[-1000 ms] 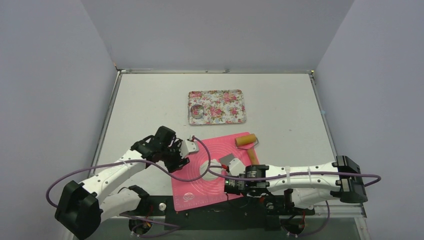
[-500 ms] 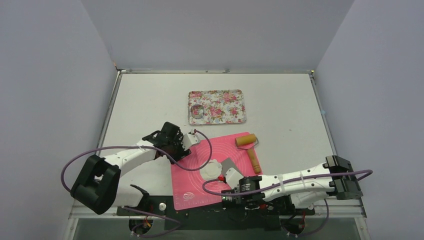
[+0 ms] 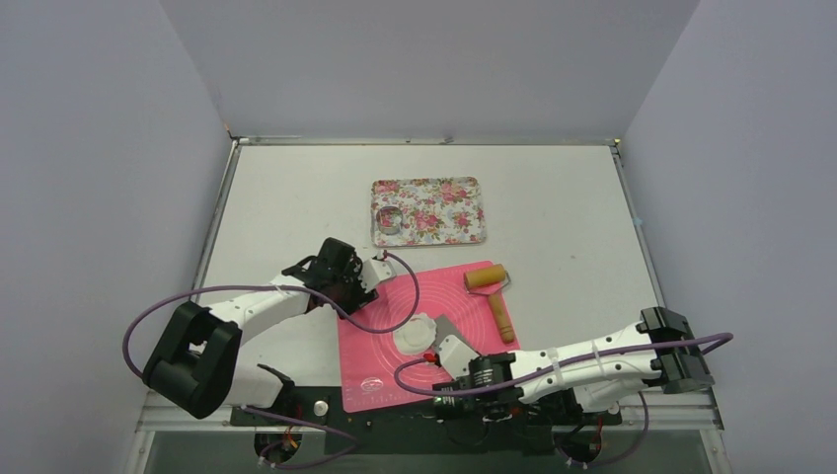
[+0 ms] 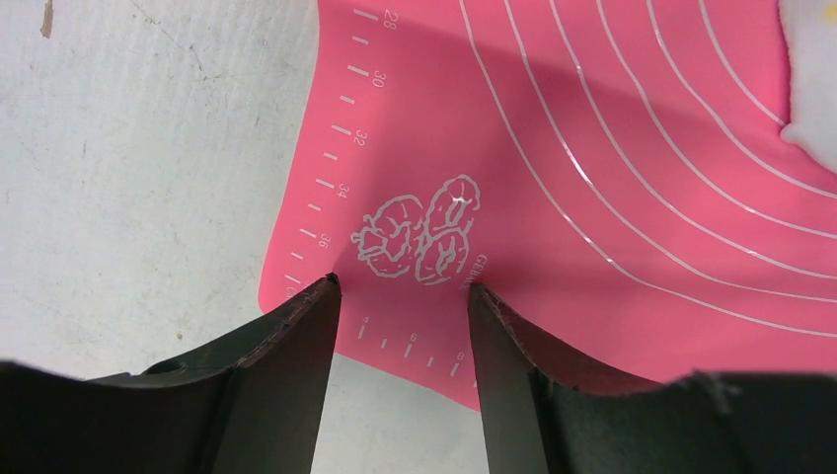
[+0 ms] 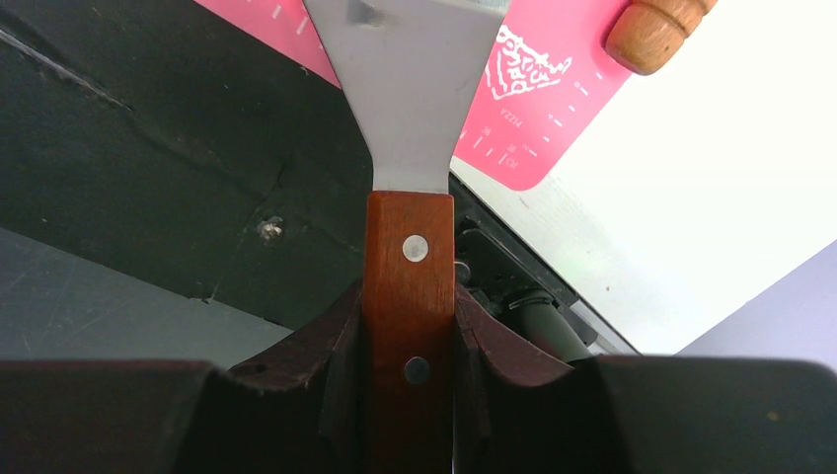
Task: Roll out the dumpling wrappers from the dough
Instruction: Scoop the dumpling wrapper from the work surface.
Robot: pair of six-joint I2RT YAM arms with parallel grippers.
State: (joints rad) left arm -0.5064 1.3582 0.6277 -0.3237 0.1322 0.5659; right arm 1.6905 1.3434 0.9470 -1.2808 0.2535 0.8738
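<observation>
The dough is a flattened white round lump on the pink mat; its edge shows in the left wrist view as dough. Dumpling wrappers are out of view. My left gripper hovers open over the mat's far-left corner, and nothing sits between its fingers in the left wrist view. My right gripper, just right of the dough, is shut on the wooden handle of a metal scraper. The scraper's blade points over the mat.
A wooden rolling pin lies at the mat's far-right corner, its handle end visible from the right wrist. A floral tray stands farther back with a metal ring cutter on it. The black base rail runs along the near edge.
My right arm has drawn back toward the near edge with the scraper. My left gripper shifted slightly farther, to the mat's far-left corner, and its arm swung lower.
</observation>
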